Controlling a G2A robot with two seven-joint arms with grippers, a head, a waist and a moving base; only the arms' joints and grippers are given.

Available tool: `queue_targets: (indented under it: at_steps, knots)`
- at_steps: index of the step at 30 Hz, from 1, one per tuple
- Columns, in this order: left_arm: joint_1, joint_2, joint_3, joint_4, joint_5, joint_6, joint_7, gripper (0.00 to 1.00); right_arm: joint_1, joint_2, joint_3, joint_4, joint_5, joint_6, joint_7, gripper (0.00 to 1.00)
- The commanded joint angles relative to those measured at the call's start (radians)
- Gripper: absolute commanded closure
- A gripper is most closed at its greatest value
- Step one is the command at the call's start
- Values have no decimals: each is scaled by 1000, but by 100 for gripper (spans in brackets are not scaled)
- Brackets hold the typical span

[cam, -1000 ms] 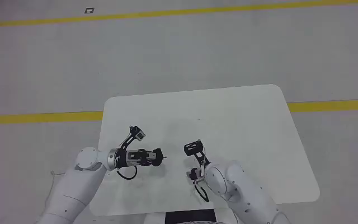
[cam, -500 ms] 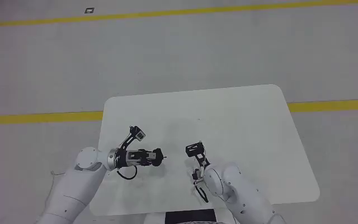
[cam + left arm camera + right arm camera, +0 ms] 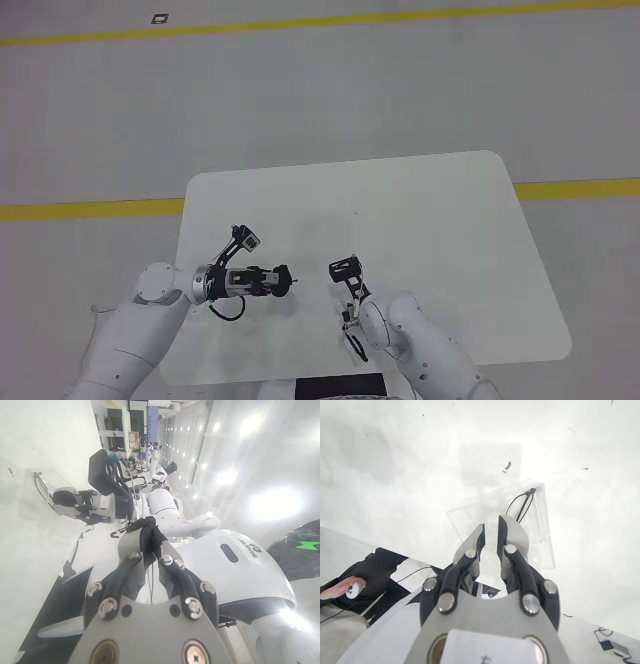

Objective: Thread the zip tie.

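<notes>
A clear plastic plate (image 3: 545,540) carries a black zip tie (image 3: 521,506) looped through a hole near its corner. My right gripper (image 3: 491,525) is part open at that plate's edge, just above the white table (image 3: 450,220). In the left wrist view the same plate (image 3: 27,482), zip tie (image 3: 37,483) and right gripper (image 3: 56,505) face me. My left gripper (image 3: 147,525) is shut on a crumpled black bundle (image 3: 147,540), from which a thin black strand hangs. From above, the left gripper (image 3: 288,280) points at the right gripper (image 3: 345,268) across a short gap.
A small brown scrap (image 3: 507,465) and some dark specks lie on the table beyond the plate. A small grey box with a cable (image 3: 612,646) sits by the near table edge. The table's far and right parts (image 3: 470,260) are bare.
The right arm's forearm has shifted slightly to the left, and its gripper has barely moved. The left arm has kept still.
</notes>
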Motion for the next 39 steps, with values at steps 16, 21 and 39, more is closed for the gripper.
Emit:
queue_targets:
  at_steps: [16,21,39]
  knots:
    - [0,0,0,0,0,0,0,100,-11,-37,14,35,-76,0,3,84]
    - [0,0,0,0,0,0,0,100,-16,-50,14,40,-103,0,2,85]
    - [0,0,0,0,0,0,0,100,-5,-88,8,78,-166,0,15,86]
